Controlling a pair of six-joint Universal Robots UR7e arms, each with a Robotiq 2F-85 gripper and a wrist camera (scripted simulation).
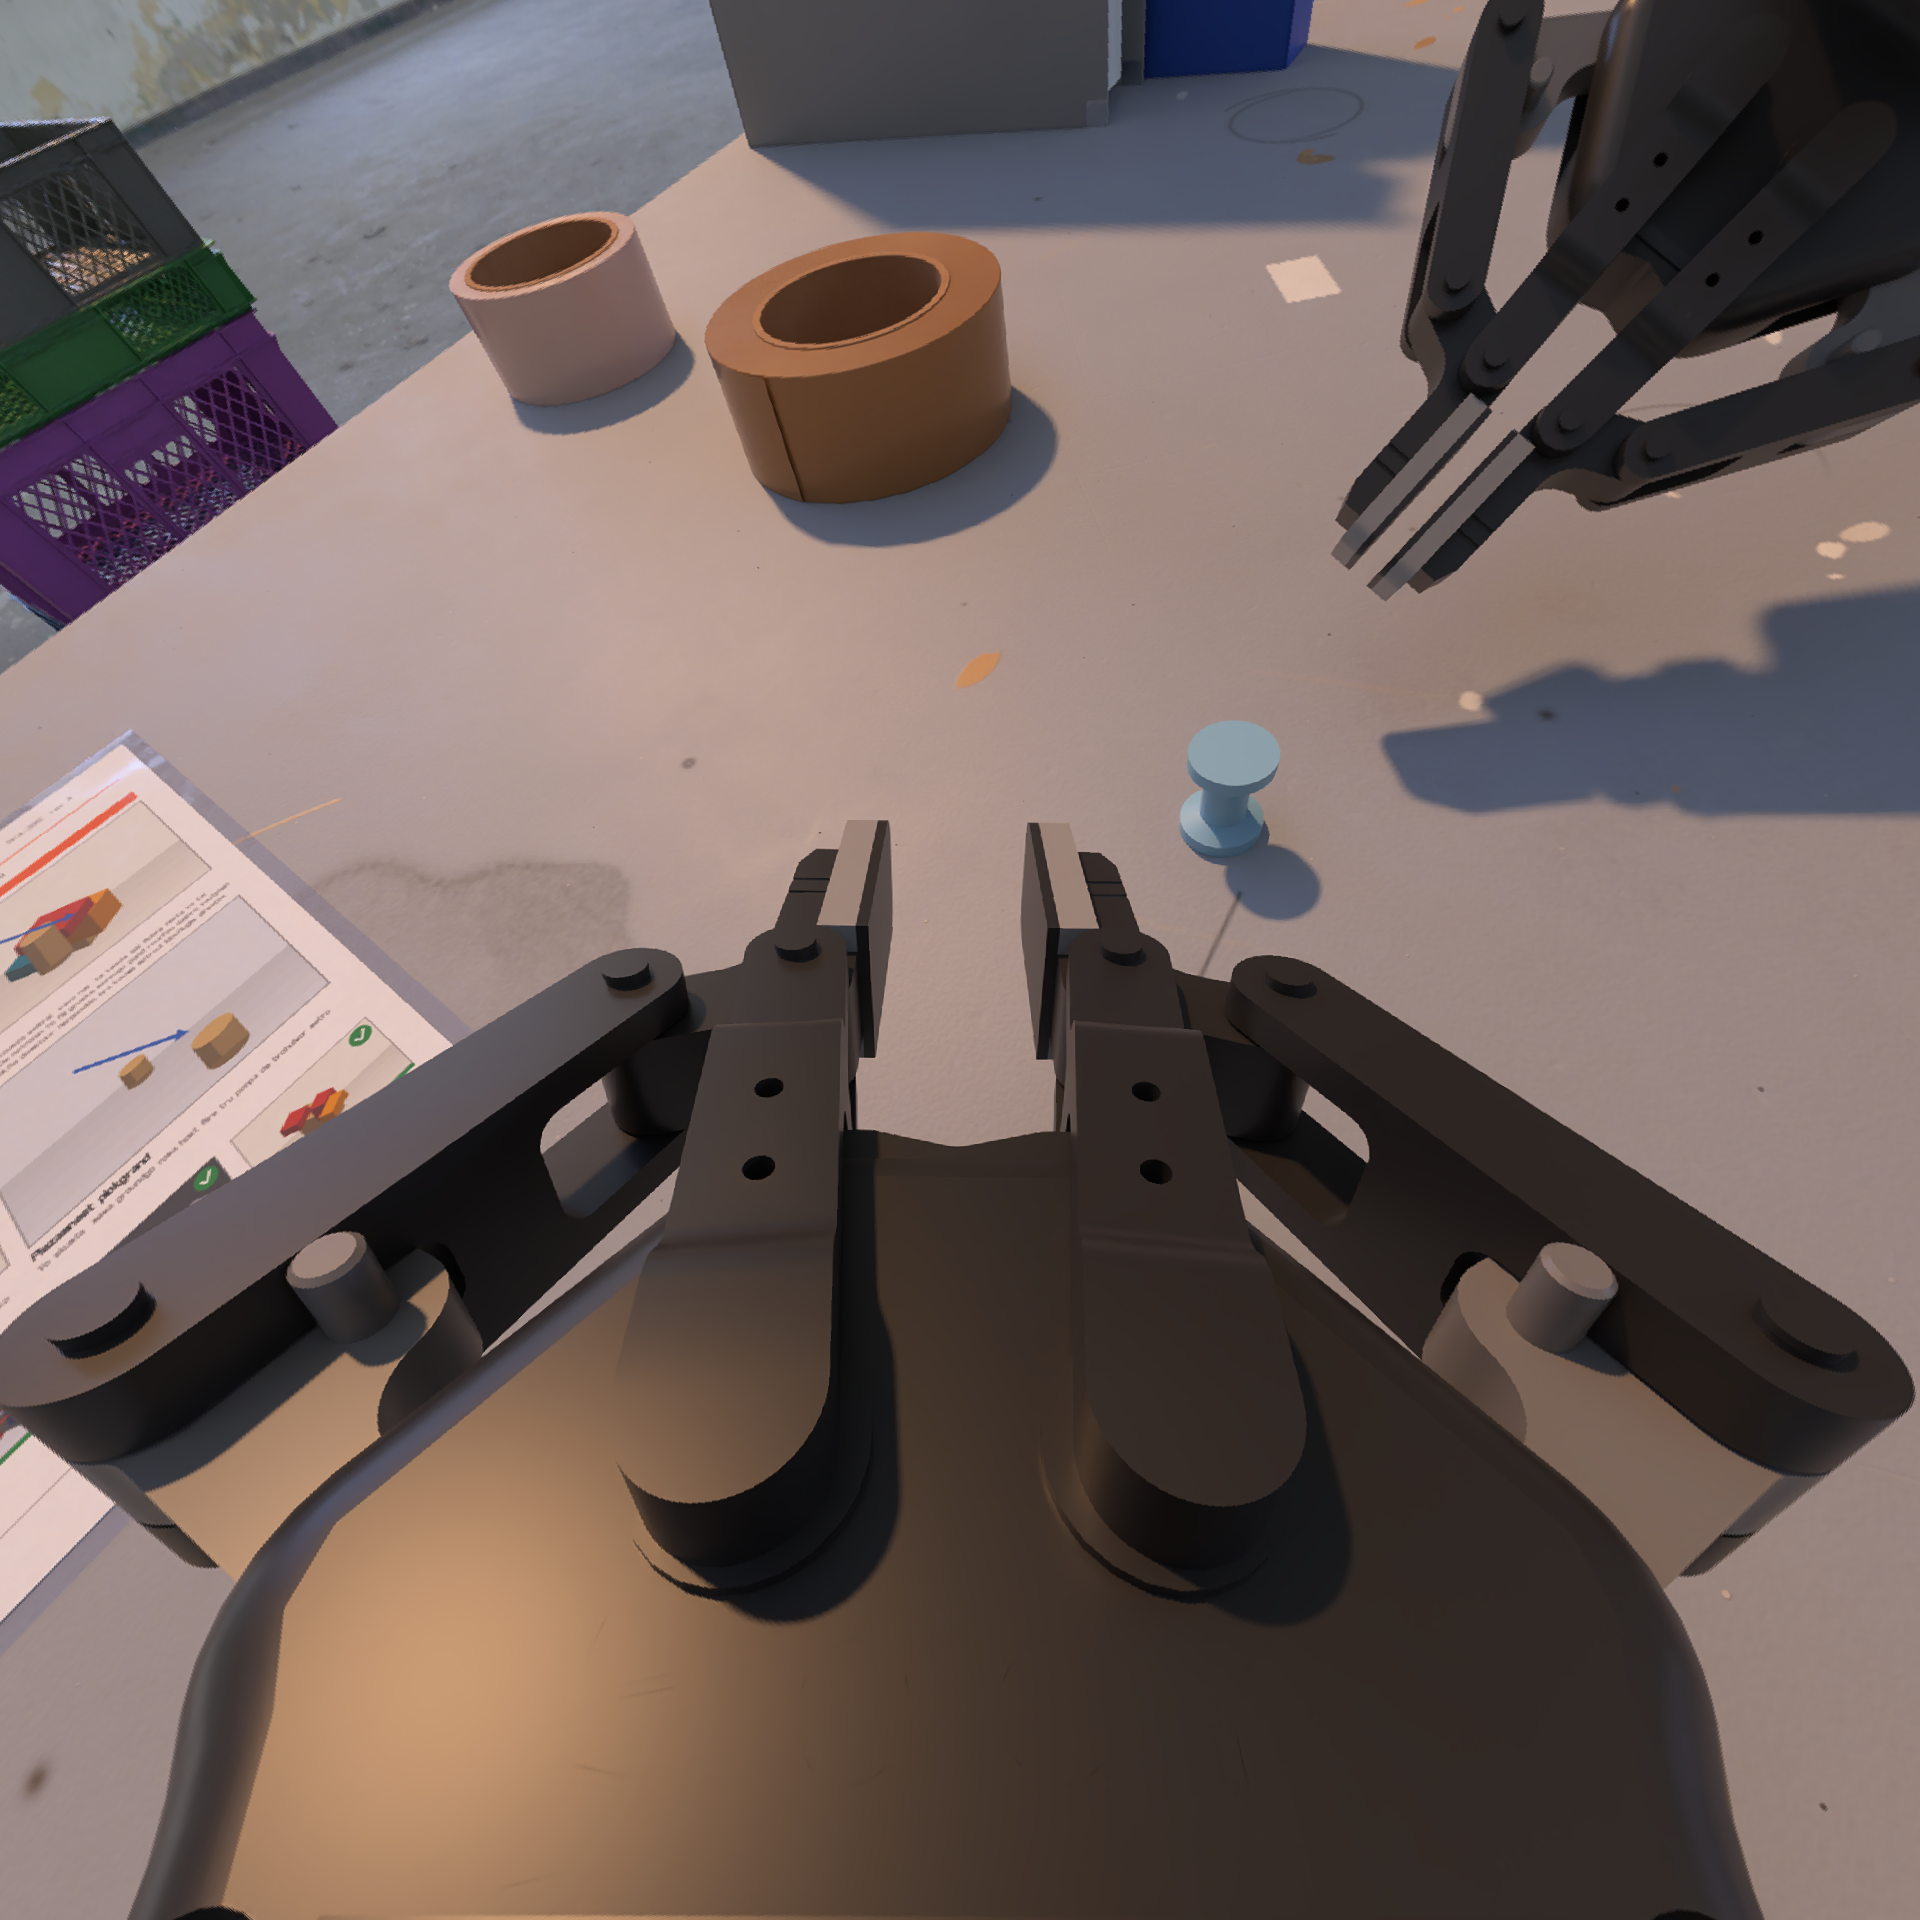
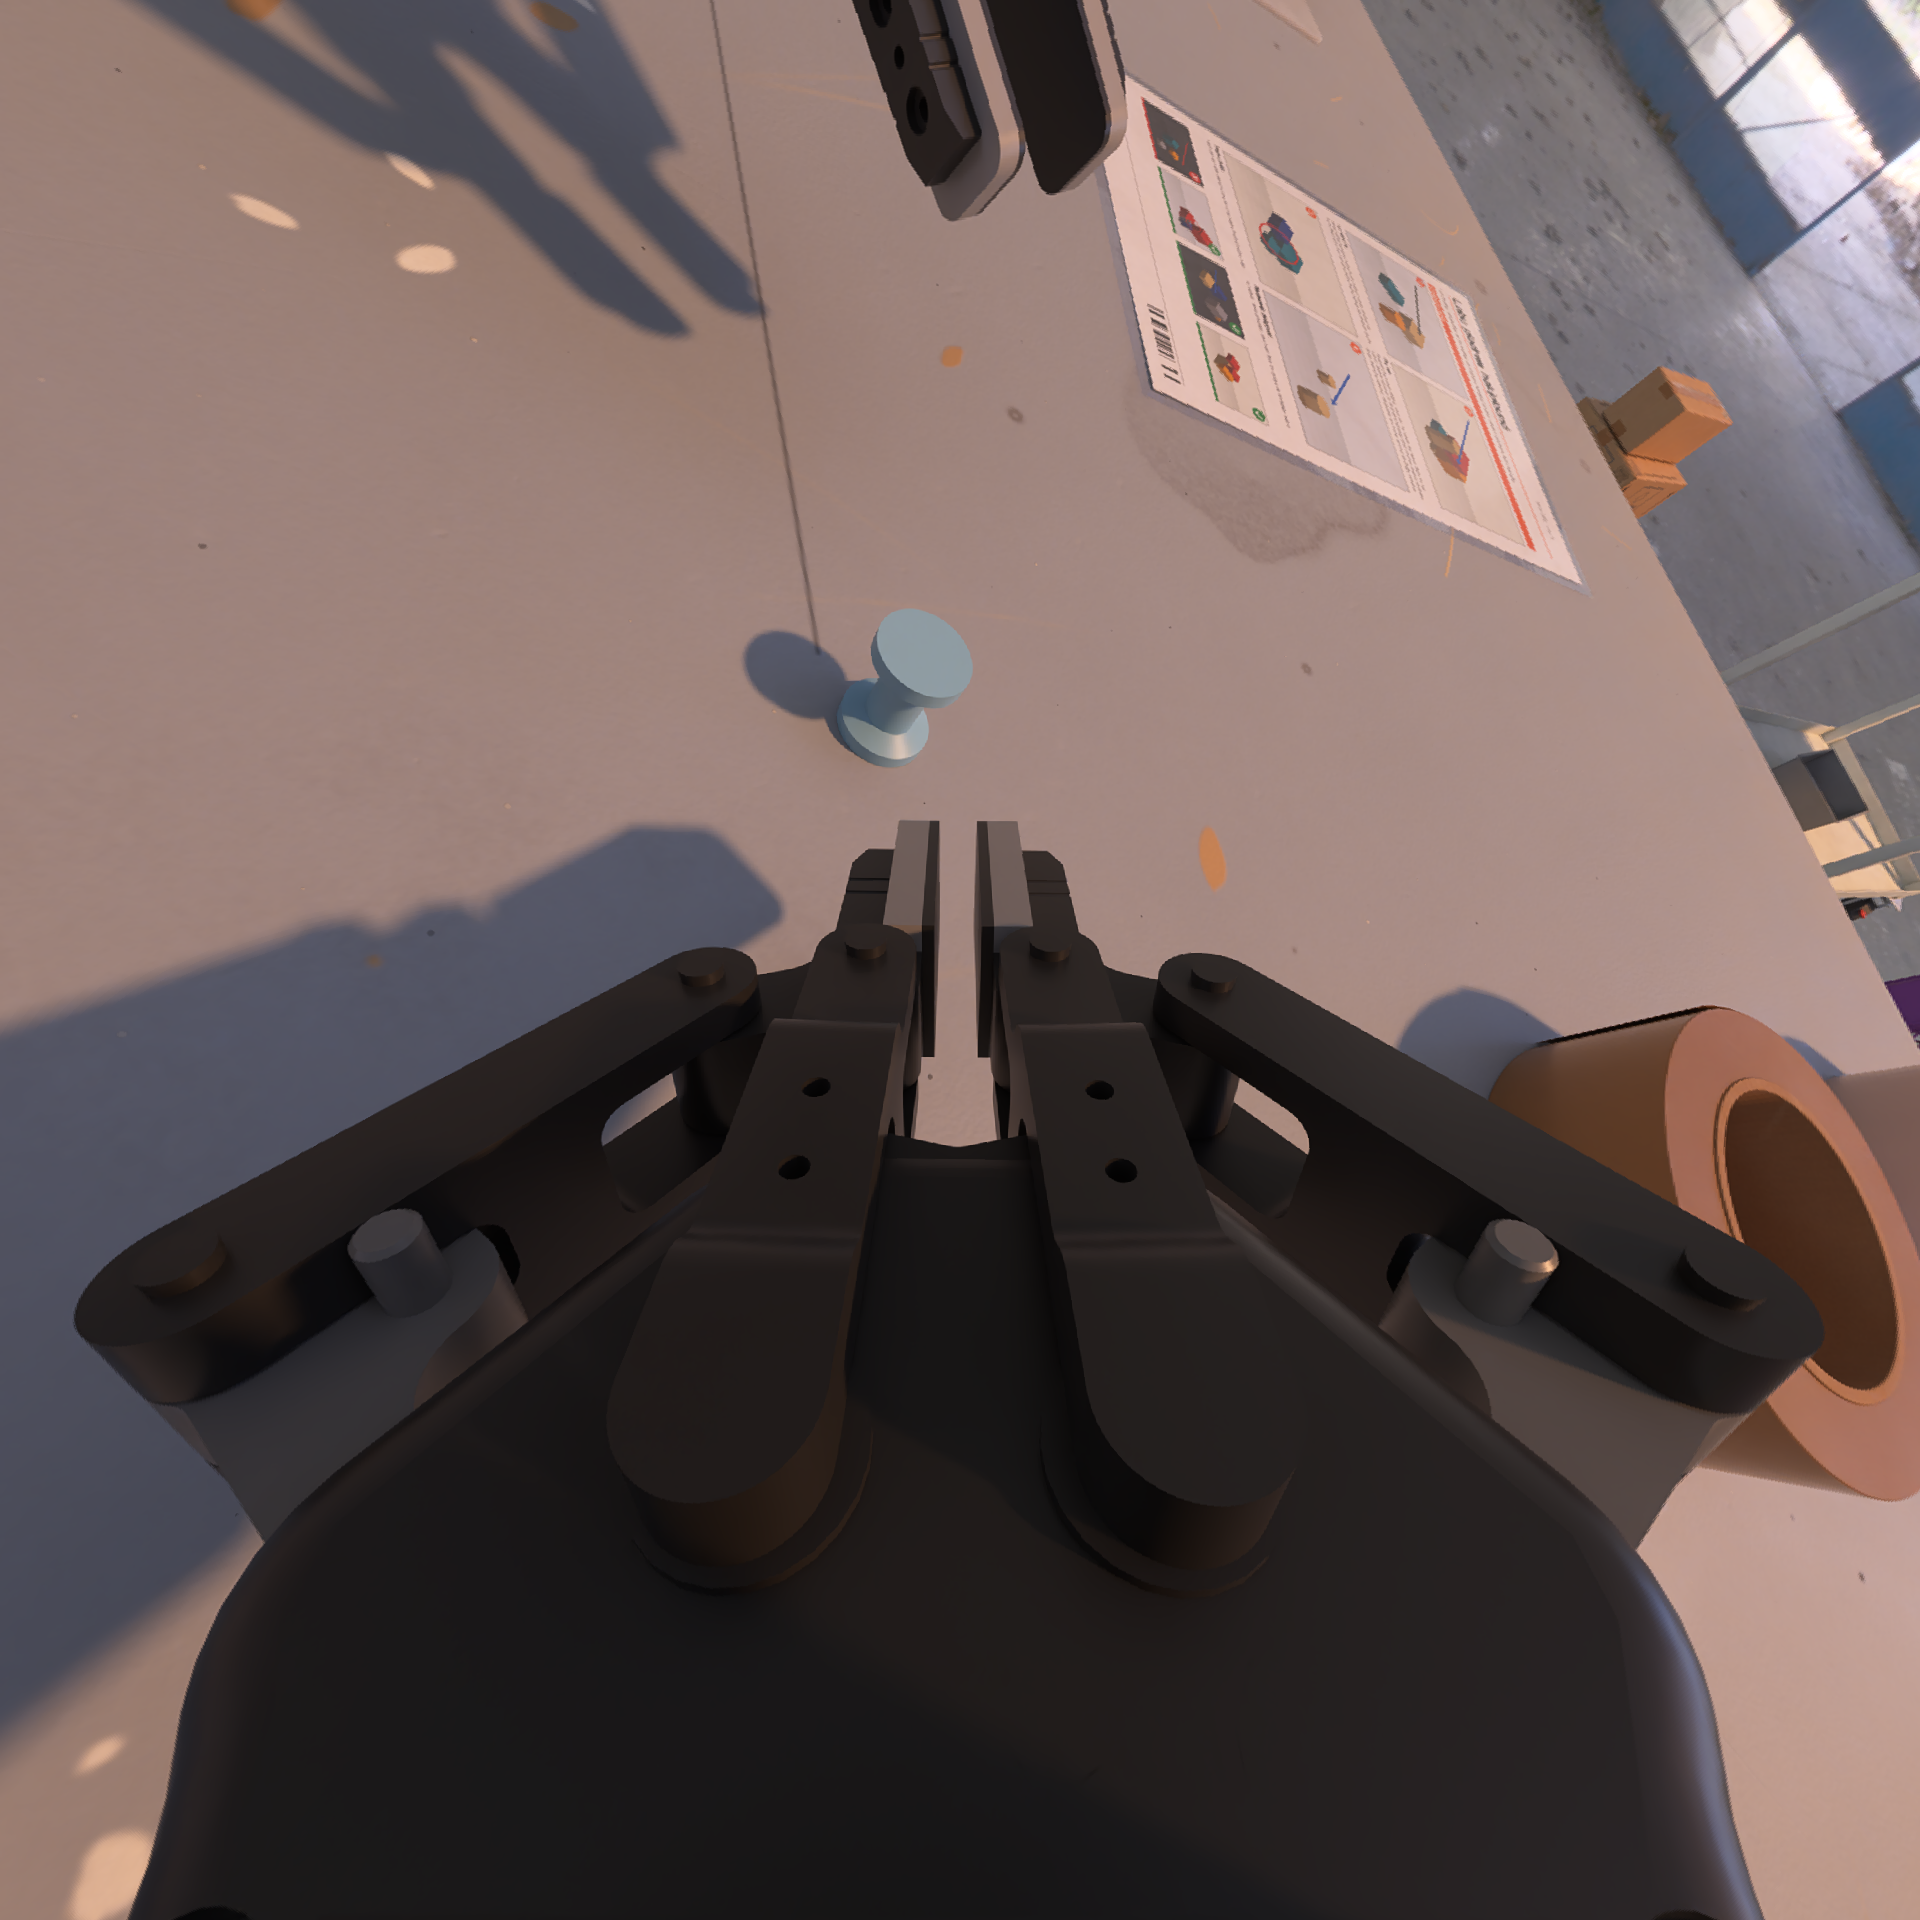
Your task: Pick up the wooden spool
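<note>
The spool [image 1: 1229, 790] is light blue and stands upright on the grey table [image 1: 623, 644]. In the left wrist view it is just right of and slightly beyond my left gripper [image 1: 956, 831], which is partly open and empty. In the right wrist view the spool [image 2: 904, 691] stands a little ahead and slightly left of my right gripper [image 2: 957, 826], whose jaws are nearly together with a thin gap and hold nothing. The right gripper [image 1: 1371, 566] also shows at the upper right of the left wrist view, above the table. The left gripper [image 2: 1013, 192] shows at the top of the right wrist view.
A brown tape roll [image 1: 862, 364] and a pale pink roll [image 1: 566, 307] stand farther back on the left. A printed instruction sheet [image 1: 156, 987] lies near the left table edge. Stacked crates [image 1: 135, 416] stand off the table; a grey box [image 1: 914, 62] at the back.
</note>
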